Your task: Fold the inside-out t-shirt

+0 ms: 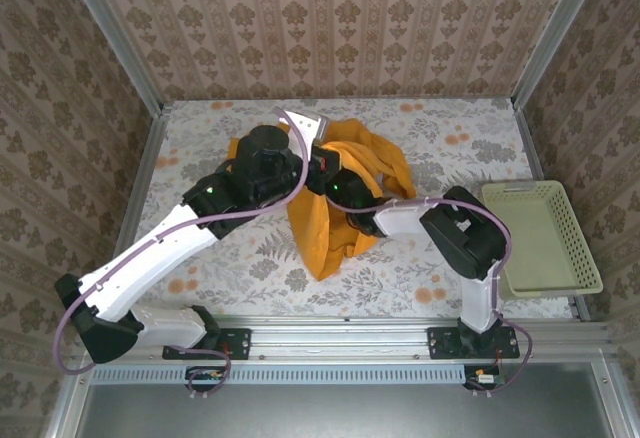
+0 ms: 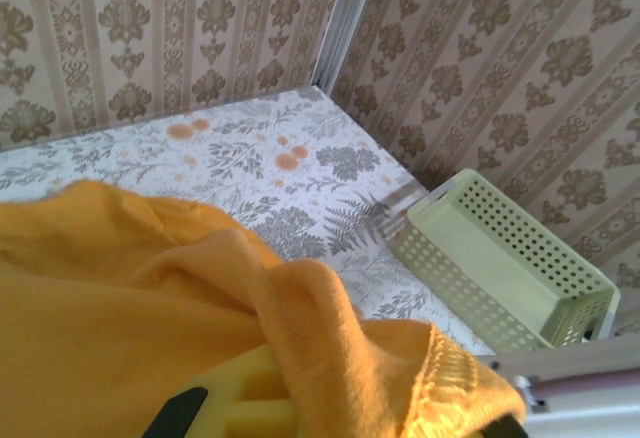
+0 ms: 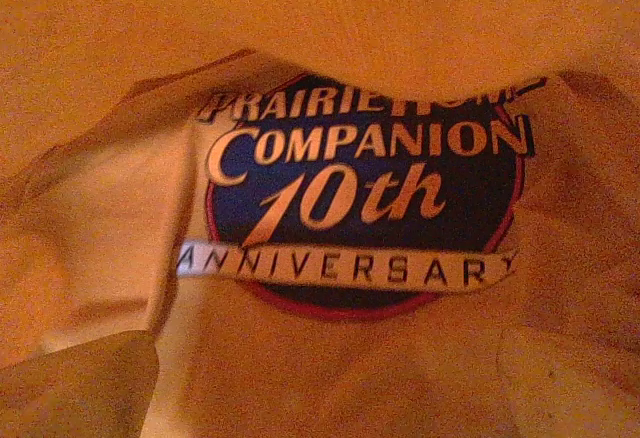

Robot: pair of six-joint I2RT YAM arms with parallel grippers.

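My left gripper (image 2: 240,403) has its jaws pressed together, and mustard cloth is draped over the yellow finger, so I read it as pinching an edge of the inside-out t-shirt (image 1: 320,238) and holding it up off the table (image 1: 430,148). My right gripper (image 1: 328,176) is buried in the folds. Its jaws stand wide open. Its wrist camera looks at the printed anniversary logo (image 3: 365,208) with cloth closed in all round, so I judge it is inside the shirt, facing the printed side.

To do this step well, I'd hold the left pinch firm and high, then have the right take a single layer deep inside and draw it out slowly.

The shirt sits mid-table. Its long axis runs from the bunched far end towards me and tapers to a point. I can't make out where the collar lies. The mesh basket (image 2: 500,268) stands well apart on the right.
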